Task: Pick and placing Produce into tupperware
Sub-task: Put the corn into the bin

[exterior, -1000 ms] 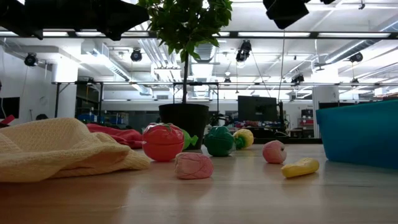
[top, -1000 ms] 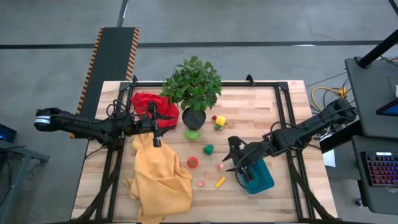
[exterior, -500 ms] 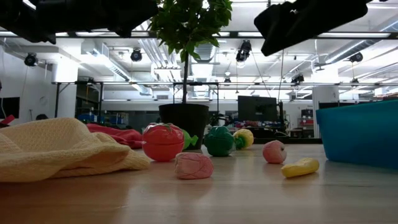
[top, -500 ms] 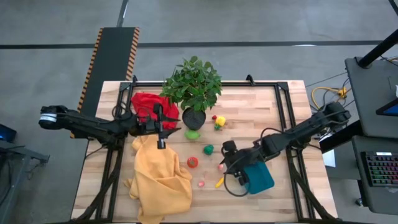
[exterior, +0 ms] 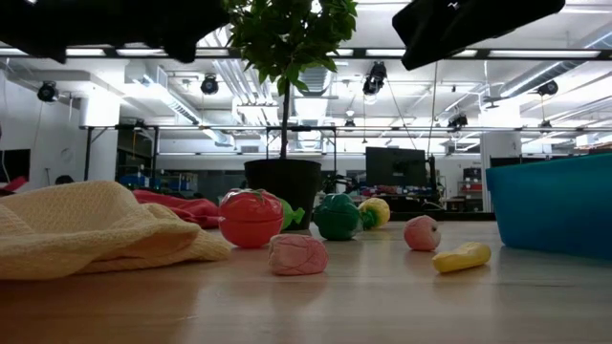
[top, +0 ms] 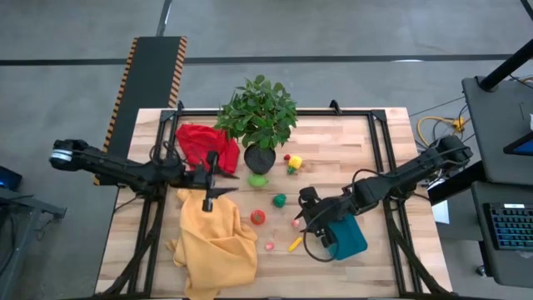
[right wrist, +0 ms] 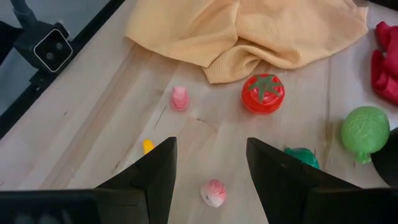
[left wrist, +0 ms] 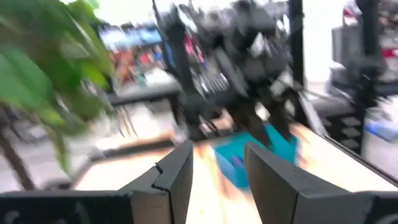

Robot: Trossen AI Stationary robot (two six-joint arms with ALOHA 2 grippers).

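Wooden table (top: 366, 150) takes up the near middle of the high view, with a yellow cloth (top: 215, 237) spread over its near-left part and a red cloth (top: 196, 143) behind that. A leafy potted plant (top: 259, 117) stands at the far middle; in the low view its top is cut off. The teal tupperware (top: 348, 237) sits near right, partly covered from above by the right arm and cut off at the low view's right edge.

The right gripper (right wrist: 208, 163) hangs just left of the tupperware, over the small pieces, its fingers (right wrist: 155, 171) apart with nothing between them. The left gripper (left wrist: 217, 165) hovers over the yellow cloth's far edge, fingers (left wrist: 180, 171) apart and empty; its own view is badly blurred.

Scattered produce lies between cloth and tupperware: a red tomato (top: 258, 217), a dark green piece (top: 279, 200), a light green one (top: 257, 179) by the plant pot, a yellow-and-red piece (top: 293, 162) farther back, a pink ball (top: 296, 222), a second pink piece (top: 269, 246) and a small yellow piece (top: 295, 243), half hidden in the right wrist view.
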